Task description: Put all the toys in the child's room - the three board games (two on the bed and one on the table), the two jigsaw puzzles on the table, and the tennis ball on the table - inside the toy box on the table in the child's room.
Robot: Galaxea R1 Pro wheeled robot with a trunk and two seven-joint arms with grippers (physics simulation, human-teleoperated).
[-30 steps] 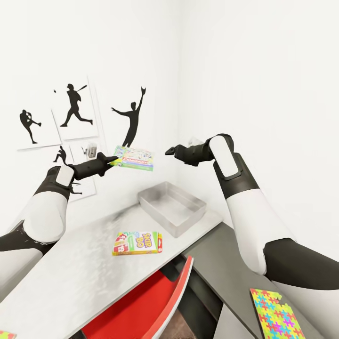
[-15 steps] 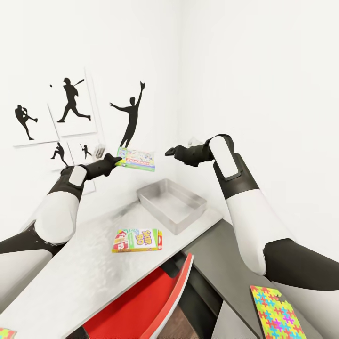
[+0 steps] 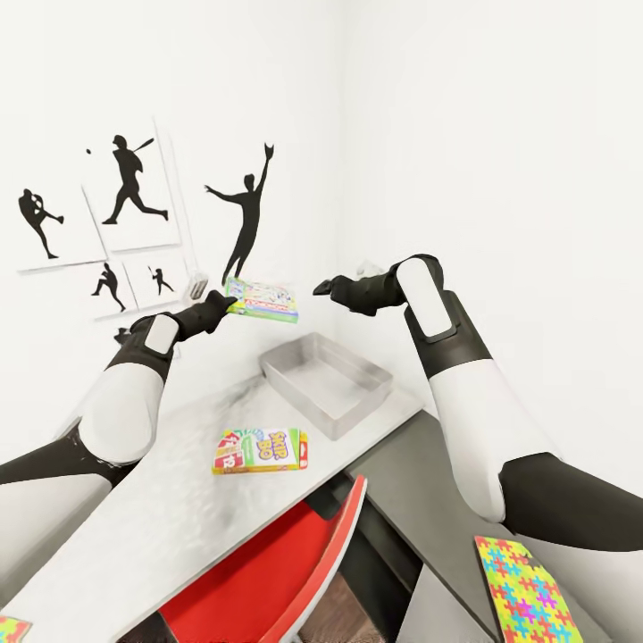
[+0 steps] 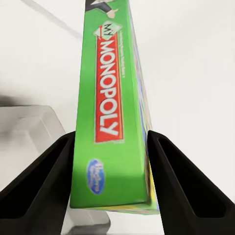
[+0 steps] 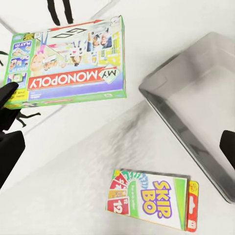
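My left gripper (image 3: 226, 304) is shut on a green Monopoly board game (image 3: 263, 300), held in the air above and behind the near-left end of the pale grey toy box (image 3: 327, 380). In the left wrist view the game's edge (image 4: 110, 107) sits clamped between both fingers (image 4: 51, 183). My right gripper (image 3: 323, 288) hangs open above the toy box, holding nothing. A Skip-Bo board game (image 3: 261, 451) lies flat on the table (image 3: 134, 522) in front of the toy box. One jigsaw puzzle (image 3: 524, 594) lies on the dark desk section. The right wrist view shows the Monopoly game (image 5: 68, 63), toy box (image 5: 196, 107) and Skip-Bo game (image 5: 154, 198).
A red chair (image 3: 268, 580) is tucked under the desk's front edge. White walls meet in a corner right behind the toy box, with black silhouette sports pictures (image 3: 134, 187) on the left wall. The corner of another multicolour sheet (image 3: 11, 628) shows at the bottom left.
My left arm has reached further forward, carrying the Monopoly game a little closer to the toy box. The right arm has stayed put. The view has shifted slightly.
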